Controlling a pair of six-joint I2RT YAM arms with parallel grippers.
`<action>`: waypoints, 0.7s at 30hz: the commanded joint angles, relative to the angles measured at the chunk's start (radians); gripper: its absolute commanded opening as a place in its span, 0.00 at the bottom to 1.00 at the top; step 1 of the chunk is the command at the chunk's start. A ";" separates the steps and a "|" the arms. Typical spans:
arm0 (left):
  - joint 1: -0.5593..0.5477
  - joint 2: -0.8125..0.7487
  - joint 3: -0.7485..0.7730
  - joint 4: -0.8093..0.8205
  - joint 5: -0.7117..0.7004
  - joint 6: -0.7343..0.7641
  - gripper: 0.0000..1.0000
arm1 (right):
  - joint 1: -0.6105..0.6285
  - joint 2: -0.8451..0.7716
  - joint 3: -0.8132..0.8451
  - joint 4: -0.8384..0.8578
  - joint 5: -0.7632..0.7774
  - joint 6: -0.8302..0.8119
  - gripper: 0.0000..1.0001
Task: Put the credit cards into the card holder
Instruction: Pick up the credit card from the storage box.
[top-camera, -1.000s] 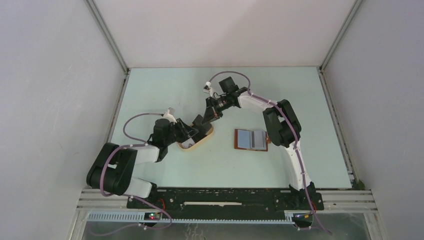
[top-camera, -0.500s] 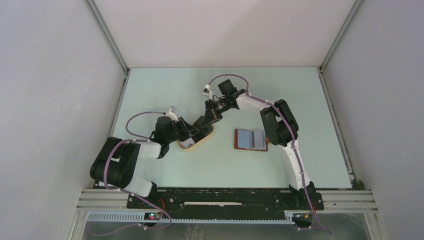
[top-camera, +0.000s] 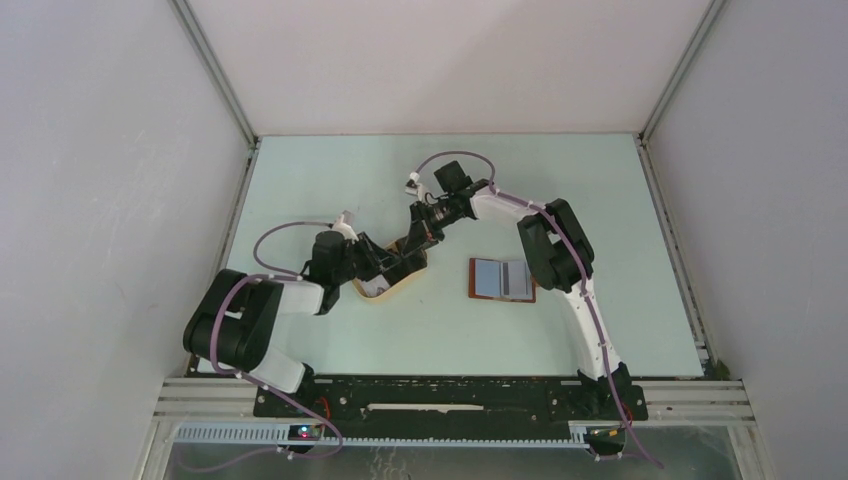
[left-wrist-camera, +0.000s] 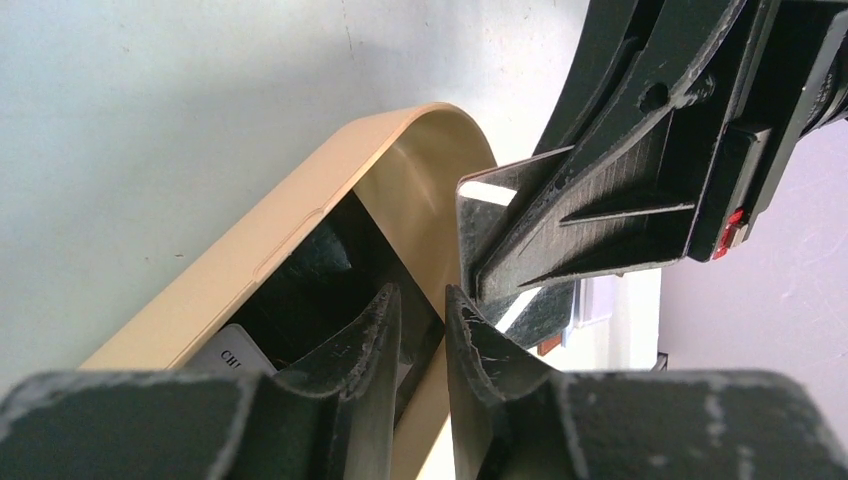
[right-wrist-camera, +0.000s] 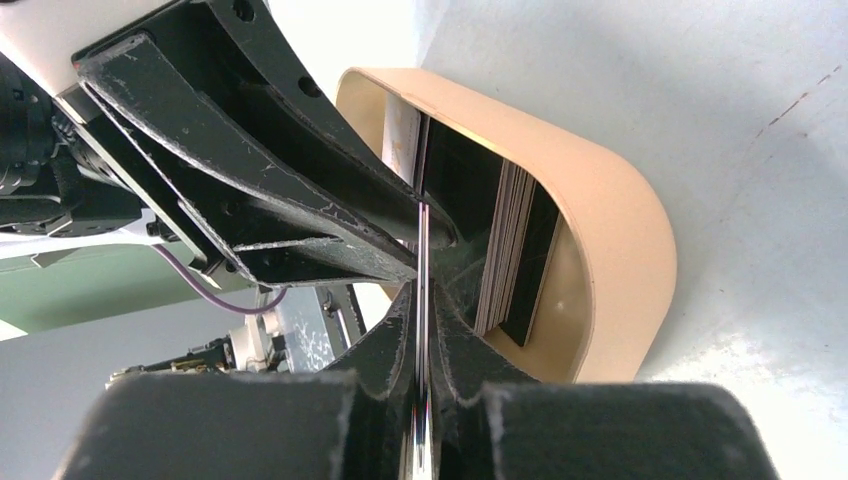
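From its base at the near edge, the left arm folds over a low elbow and lays its forearm rightward, almost level above the pale green tabletop (top-camera: 330, 190). The left gripper (left-wrist-camera: 420, 305) is slightly open and empty over the beige oval plastic tray (left-wrist-camera: 300, 205). In the tray, thin plastic credit cards (right-wrist-camera: 510, 250) in black and white stand on edge in a stack.

Right of the tray and apart from it, the reddish-brown leather card holder (top-camera: 502, 279) lies open and flat.

The right arm climbs from its base to a high elbow above the holder's right end. Its forearm reaches left and farther out, and the wrist bends back down toward the tray's far end. The right gripper (right-wrist-camera: 424, 300) is pressed together on a single card (left-wrist-camera: 478, 215), held on edge at the tray's rim, just beside the left fingers (right-wrist-camera: 330, 215).
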 joint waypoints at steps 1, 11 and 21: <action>-0.001 -0.040 0.022 0.031 -0.002 0.002 0.28 | -0.012 0.009 0.069 -0.003 0.011 0.018 0.09; -0.001 -0.371 -0.038 -0.217 -0.110 0.121 0.32 | -0.025 0.030 0.165 -0.099 0.086 -0.069 0.08; -0.001 -0.580 -0.089 -0.368 -0.164 0.165 0.35 | -0.012 0.043 0.202 -0.199 0.158 -0.149 0.13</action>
